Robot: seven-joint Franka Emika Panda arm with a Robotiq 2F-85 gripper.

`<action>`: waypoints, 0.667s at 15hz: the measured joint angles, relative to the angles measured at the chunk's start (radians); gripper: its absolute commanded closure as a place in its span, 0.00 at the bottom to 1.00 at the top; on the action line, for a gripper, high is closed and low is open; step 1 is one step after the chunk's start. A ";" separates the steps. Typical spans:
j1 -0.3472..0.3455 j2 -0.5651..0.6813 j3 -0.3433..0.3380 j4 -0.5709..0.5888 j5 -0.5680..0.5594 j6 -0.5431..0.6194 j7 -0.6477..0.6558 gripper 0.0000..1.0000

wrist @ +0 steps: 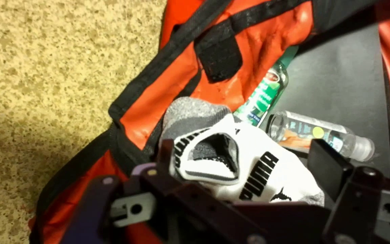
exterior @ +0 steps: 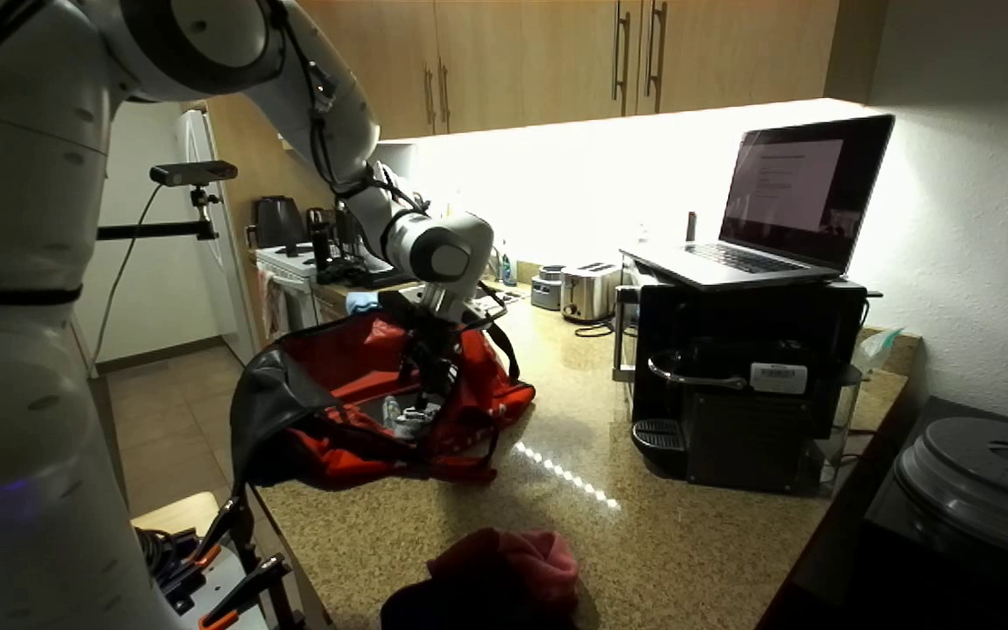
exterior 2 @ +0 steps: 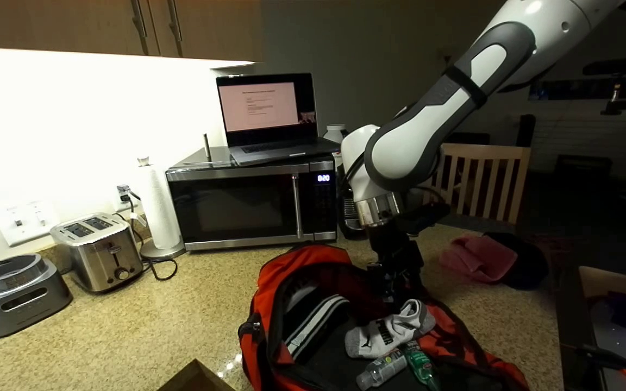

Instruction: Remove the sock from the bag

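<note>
The Robotiq gripper (wrist: pixel 248 161), closest of all in the wrist view, stands with its jaws parted wide, one at nine o'clock of the grey-and-white Puma ankle sock (wrist: pixel 254 154) and one at three, clasping nothing; whether either touches the fabric I cannot tell. The sock, perhaps a folded pair, lies inside the red-and-black bag (wrist: pixel 279 27), close to its wall. At about one o'clock from it is a green-labelled bottle (wrist: pixel 264 95); between two and three, a clear plastic bottle (wrist: pixel 306 130).

The reach looks all but done: the bag gapes and the gripper is down in its mouth, by the sock. Left to do, I judge, are the grip, the lift past the rim and the setting down outside.

Only the wrist view shows the gap between the jaws clearly. In an exterior view a black-and-white striped textile (exterior 2: pixel 318 323) shows inside the bag, at nine o'clock from the sock; the wrist view misses it. In an exterior view an espresso machine (exterior: pixel 736 437) stands plainly at three o'clock from the bag, and the sock is just a pale patch.
</note>
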 measured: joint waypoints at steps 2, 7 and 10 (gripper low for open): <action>0.005 -0.016 0.005 0.001 0.000 -0.021 0.011 0.00; 0.005 -0.026 0.019 -0.001 0.000 -0.029 -0.005 0.00; 0.005 -0.023 0.020 -0.005 0.000 -0.029 -0.049 0.00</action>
